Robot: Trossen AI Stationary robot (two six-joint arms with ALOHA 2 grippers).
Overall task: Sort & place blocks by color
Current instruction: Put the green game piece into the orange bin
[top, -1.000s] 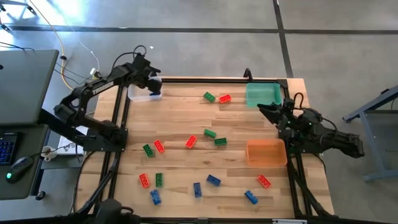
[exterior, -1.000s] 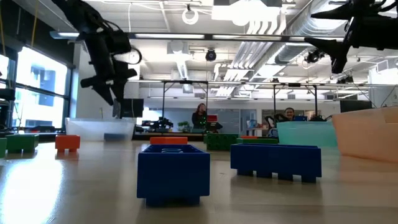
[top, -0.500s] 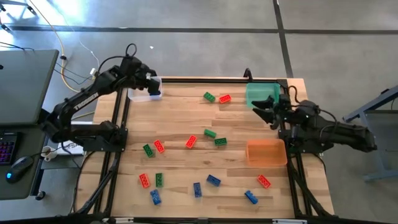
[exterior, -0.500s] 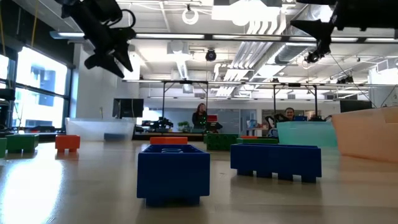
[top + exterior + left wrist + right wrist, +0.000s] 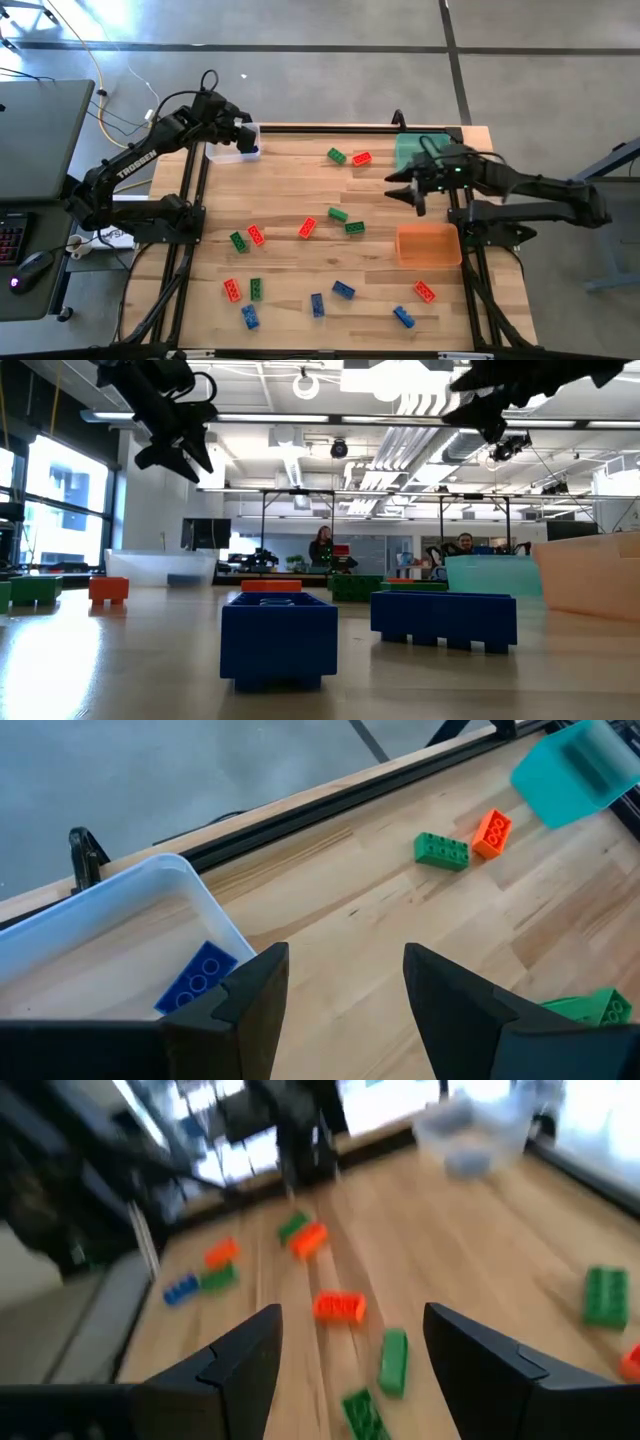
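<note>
Red, green and blue blocks lie flat and scattered on the wooden table: a green one (image 5: 336,155) and a red one (image 5: 361,158) near the far edge, two green (image 5: 346,221) and a red (image 5: 307,228) mid-table, several more along the near edge (image 5: 343,290). One blue block (image 5: 197,978) lies inside the clear bin (image 5: 226,153). My left gripper (image 5: 249,138) (image 5: 345,960) hangs open above that bin's right side. My right gripper (image 5: 402,189) (image 5: 350,1320) is open, high over the table just left of the teal bin (image 5: 424,152).
The orange bin (image 5: 428,244) stands at the table's right edge, nearer than the teal bin. A black frame rail (image 5: 330,127) runs along the far edge. A laptop and mouse sit on a desk (image 5: 30,150) left of the table. People sit in the room behind (image 5: 322,546).
My left gripper has risen from the clear bin's level and now holds still above it. My right gripper has swung from the table's right edge toward the table's middle, past the teal bin's left side, staying high. No block on the table has moved.
</note>
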